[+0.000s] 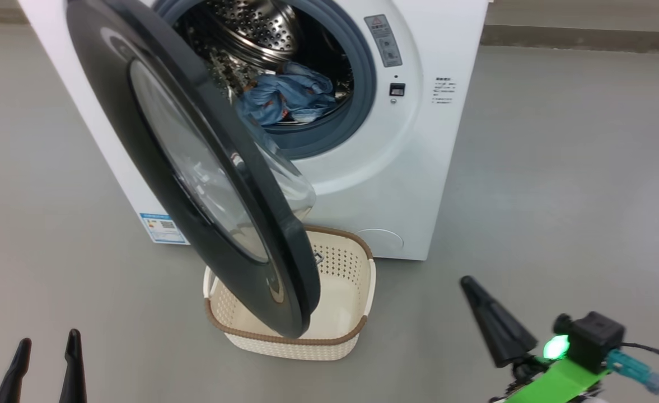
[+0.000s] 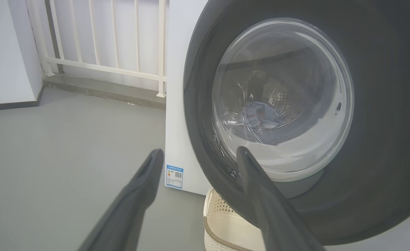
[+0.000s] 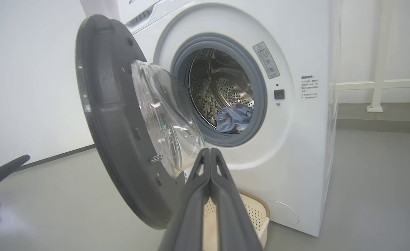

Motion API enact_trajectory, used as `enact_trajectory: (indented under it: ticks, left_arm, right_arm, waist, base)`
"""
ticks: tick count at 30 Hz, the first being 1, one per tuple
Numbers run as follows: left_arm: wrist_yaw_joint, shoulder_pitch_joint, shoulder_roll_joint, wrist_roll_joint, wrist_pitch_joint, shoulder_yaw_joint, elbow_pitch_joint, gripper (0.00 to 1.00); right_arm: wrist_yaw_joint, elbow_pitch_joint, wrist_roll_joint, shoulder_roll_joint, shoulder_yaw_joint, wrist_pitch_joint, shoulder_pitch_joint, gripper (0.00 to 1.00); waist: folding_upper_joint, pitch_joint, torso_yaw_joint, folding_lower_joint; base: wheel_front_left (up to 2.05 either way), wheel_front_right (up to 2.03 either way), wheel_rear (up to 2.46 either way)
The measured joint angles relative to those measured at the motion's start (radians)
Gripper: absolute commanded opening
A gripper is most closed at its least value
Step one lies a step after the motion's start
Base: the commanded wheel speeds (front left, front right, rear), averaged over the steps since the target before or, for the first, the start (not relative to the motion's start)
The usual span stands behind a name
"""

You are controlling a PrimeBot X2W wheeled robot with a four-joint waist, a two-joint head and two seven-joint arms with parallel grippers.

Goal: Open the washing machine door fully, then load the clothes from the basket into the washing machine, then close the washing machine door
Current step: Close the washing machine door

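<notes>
**Load's in the drum; door half-open, and the push to shut it looks like the right arm's job**

Clothes (image 1: 287,98) lie low in the drum (image 1: 262,28) of the washing machine (image 1: 419,168), just behind the grey gasket (image 1: 363,73). Basket (image 1: 357,336) sits on the floor (image 1: 559,168) at the machine's foot & looks empty as far as it shows. So what's left is prob. shutting the washing machine door (image 1: 195,168).

Key relation: door stands partway out from the opening's left side, free edge toward the robot & hanging over the basket. Its glossy outer face looks toward the left claw (image 1: 49,338), which is spread wide w/ nothing in it, at the head view's lower left, well apart from the door. Left wrist view looks almost square onto that face. Right claw (image 1: 469,284) is pressed fully shut, empty, lower right, & faces the door's inner side w/ the bulging glass (image 3: 166,129). That's the wrong side for a push, but the right arm still seems the one for it.

Hard to tell: door's top is cut off in head view. Part of the basket is hidden behind the door, so a stray item there can't be ruled out. Thru the glass the clothes are only a blue blur.
</notes>
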Motion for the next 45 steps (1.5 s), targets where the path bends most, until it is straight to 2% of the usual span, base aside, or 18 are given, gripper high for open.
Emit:
enact_trajectory:
  ticks: [10, 17, 24, 35, 45]
  left_arm:
    - [0.0, 0.001, -0.017, 0.008, 0.0, 0.004, -0.006, 1.0]
    - [0.0, 0.007, -0.03, 0.016, 0.0, 0.009, -0.008, 1.0]
    - [0.0, 0.007, -0.037, 0.019, 0.0, 0.011, -0.01, 1.0]
    - [0.0, 0.003, -0.06, 0.034, 0.0, 0.003, -0.012, 1.0]
    - [0.0, -0.008, -0.07, 0.035, 0.0, 0.003, -0.014, 1.0]
  right_arm:
    - [0.0, 0.032, 0.012, 0.044, 0.176, 0.0, -0.081, 0.0]
    - [0.0, 0.056, 0.043, 0.053, 0.244, 0.0, -0.125, 0.0]
    - [0.0, 0.067, 0.05, 0.075, 0.258, 0.0, -0.176, 0.0]
    - [0.0, 0.111, 0.067, 0.11, 0.342, 0.0, -0.281, 0.0]
    - [0.0, 0.147, 0.067, 0.118, 0.345, 0.0, -0.314, 0.0]
  waist:
    - [0.0, 0.002, 0.051, 0.0]
    - [0.0, 0.006, 0.098, 0.0]
    - [0.0, 0.018, 0.141, 0.0]
    - [0.0, 0.043, 0.2, 0.0]
    - [0.0, 0.064, 0.224, 0.0001]
  base:
    - [0.0, 0.0, 0.0]
    - [0.0, 0.0, 0.0]
    - [0.0, 0.0, 0.0]
    - [0.0, 0.0, 0.0]
    - [0.0, 0.0, 0.0]
